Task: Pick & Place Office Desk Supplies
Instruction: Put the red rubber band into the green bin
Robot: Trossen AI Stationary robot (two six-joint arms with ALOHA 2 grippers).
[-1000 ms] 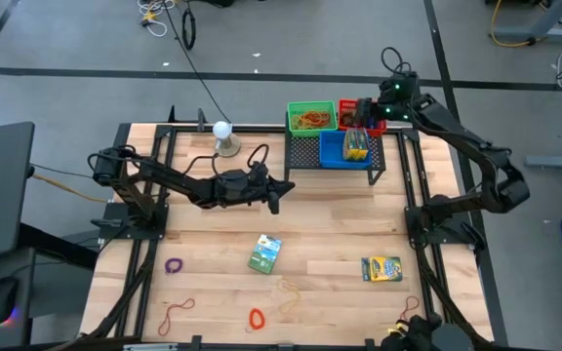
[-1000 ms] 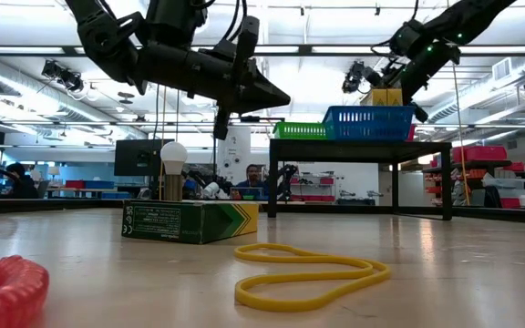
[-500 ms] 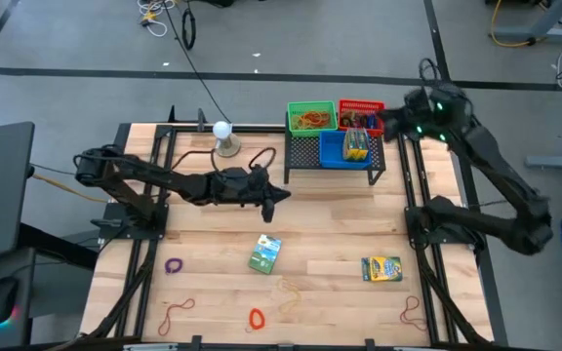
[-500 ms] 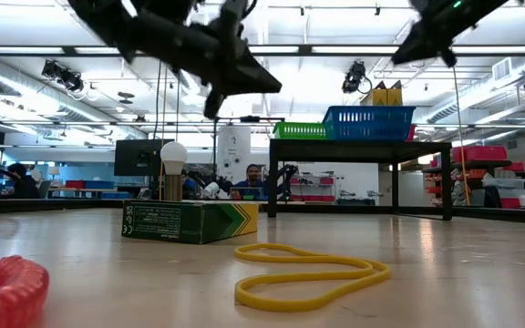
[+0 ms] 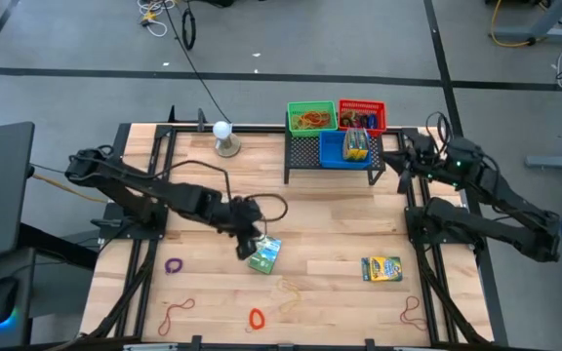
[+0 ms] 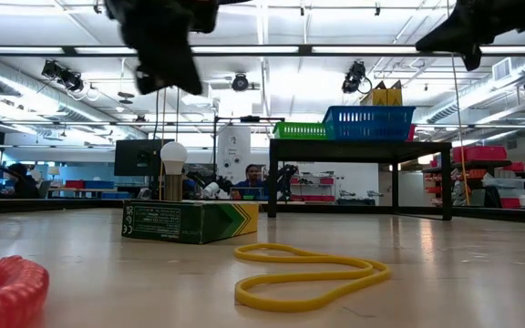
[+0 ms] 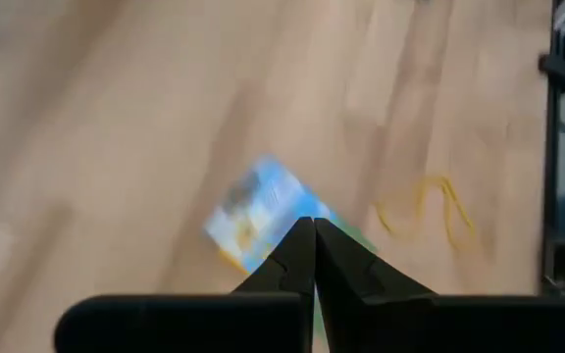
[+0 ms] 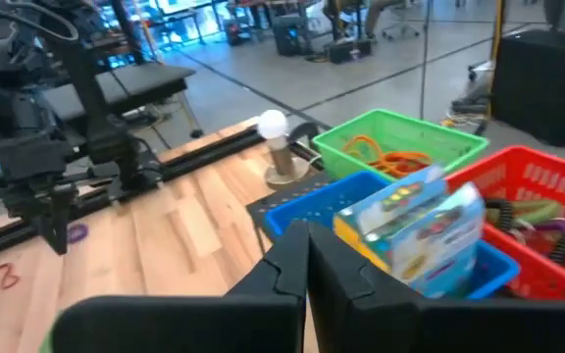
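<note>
Nearest the lower edge of the high view lie an orange loop (image 5: pixel 255 318), a reddish rubber band (image 5: pixel 176 311) at lower left and another rubber band (image 5: pixel 413 311) at lower right. Just above them sit a yellow rubber band (image 5: pixel 290 290), a purple loop (image 5: pixel 174 264) on the left and a yellow crayon box (image 5: pixel 381 268) on the right, all on the wooden table (image 5: pixel 330 214).

At the frame's centre the green crayon box (image 5: pixel 264 253) lies flat. The left gripper (image 5: pixel 246 244) hangs just beside its left edge, fingers pressed together and empty; its wrist view shows the closed tips above the box (image 7: pixel 263 211), with the yellow band (image 7: pixel 428 208) nearby.

Farther up, right of centre, the right gripper (image 5: pixel 401 163) hovers beside the black mesh rack (image 5: pixel 332 154), its fingers also closed on nothing. The rack carries a blue basket (image 5: pixel 345 148) with two crayon boxes (image 8: pixel 415 224) in it, a green basket (image 5: pixel 311 118) of rubber bands and a red basket (image 5: pixel 362 115). A white ball on a stand (image 5: pixel 224 136) stands at upper left of the table.
</note>
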